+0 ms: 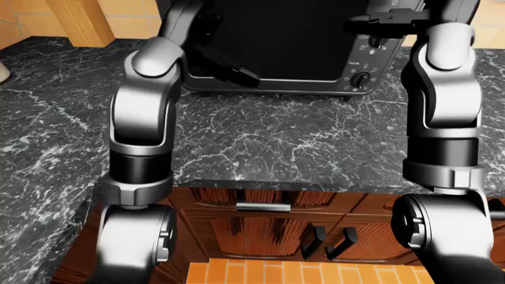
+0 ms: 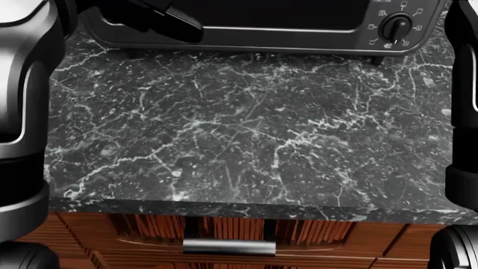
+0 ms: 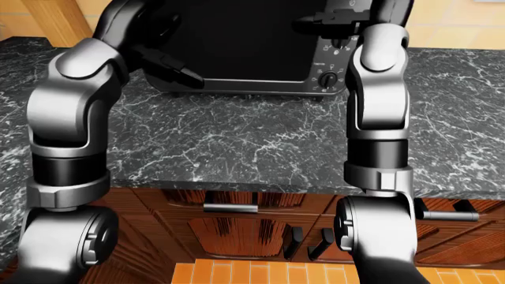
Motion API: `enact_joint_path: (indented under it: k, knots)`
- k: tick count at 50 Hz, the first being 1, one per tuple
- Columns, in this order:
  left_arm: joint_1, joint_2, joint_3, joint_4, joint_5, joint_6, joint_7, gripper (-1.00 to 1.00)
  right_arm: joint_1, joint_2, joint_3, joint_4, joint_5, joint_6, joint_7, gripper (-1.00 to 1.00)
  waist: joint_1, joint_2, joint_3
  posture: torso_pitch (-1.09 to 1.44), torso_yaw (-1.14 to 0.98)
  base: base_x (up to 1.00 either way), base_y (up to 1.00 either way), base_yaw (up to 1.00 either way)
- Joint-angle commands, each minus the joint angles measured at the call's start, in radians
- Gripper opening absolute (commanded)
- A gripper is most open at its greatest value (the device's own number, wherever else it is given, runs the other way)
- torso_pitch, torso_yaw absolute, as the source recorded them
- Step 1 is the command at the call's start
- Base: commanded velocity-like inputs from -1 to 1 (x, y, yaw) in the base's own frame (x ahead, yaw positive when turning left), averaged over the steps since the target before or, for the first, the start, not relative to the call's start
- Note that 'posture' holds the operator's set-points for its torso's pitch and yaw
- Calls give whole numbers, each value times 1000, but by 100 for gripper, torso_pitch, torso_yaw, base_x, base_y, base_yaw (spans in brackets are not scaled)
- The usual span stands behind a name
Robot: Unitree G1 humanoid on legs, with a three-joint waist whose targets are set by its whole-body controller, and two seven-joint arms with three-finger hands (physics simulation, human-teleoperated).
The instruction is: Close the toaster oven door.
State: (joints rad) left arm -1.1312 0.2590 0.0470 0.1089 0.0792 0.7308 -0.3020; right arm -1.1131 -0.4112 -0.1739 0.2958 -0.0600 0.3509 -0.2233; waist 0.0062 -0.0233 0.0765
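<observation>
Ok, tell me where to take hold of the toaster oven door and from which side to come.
No handle shows; the top of the toaster oven door is out of view. It looks like a flat, upright dark pane left of the knob panel, so probably press rather than grip: flat on its left part, coming over the counter, where the left robot hand is.

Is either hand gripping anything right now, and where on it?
Nothing is visibly held. The left hand hangs by the toaster oven front; the right hand sits up at its top right, grip unclear.

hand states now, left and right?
Left hand: fingers extended against the toaster oven door, open, holding nothing.
Right hand: mostly cut off at the frame top, cannot tell.
</observation>
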Motion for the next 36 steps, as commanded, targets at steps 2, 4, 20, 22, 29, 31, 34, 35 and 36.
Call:
enact_joint_path:
  k: [2,4,20,22,29,31,34,35,36]
  knots:
    - [-69,16,32,-52,38,-91,43,100,-31,-11,-5,-29,0,-25,0,100,1,-2,-37,0,0,0,0,0]
    - [-75,13,31,-45,42,-96,41,100,-30,-11,-4,-28,1,-26,-1,100,1,-2,-37,0,0,0,0,0]
    - [-133,8,31,87,65,-166,39,100,-13,-13,-7,-39,-4,-15,-6,100,6,-8,-36,0,0,0,0,0]
    - [-137,9,32,94,66,-168,38,100,-8,-12,-6,-37,-7,-13,-9,100,6,-9,-36,0,0,0,0,0]
    - [-155,11,33,125,68,-184,39,100,-5,-11,-5,-28,-10,-14,-11,100,5,-9,-35,0,0,0,0,0]
    - [-158,11,33,129,68,-186,39,100,0,-11,-4,-33,-13,-10,-10,100,4,-9,-35,0,0,0,0,0]
    - [-161,11,33,129,68,-185,39,100,4,-10,-5,-33,-16,-11,-10,100,4,-9,-35,0,0,0,0,0]
    - [-161,10,32,130,69,-186,39,100,4,-10,-5,-31,-16,-13,-10,100,3,-9,-35,0,0,0,0,0]
    - [-163,10,33,134,69,-188,40,100,4,-10,-6,-29,-16,-14,-10,100,3,-9,-35,0,0,0,0,0]
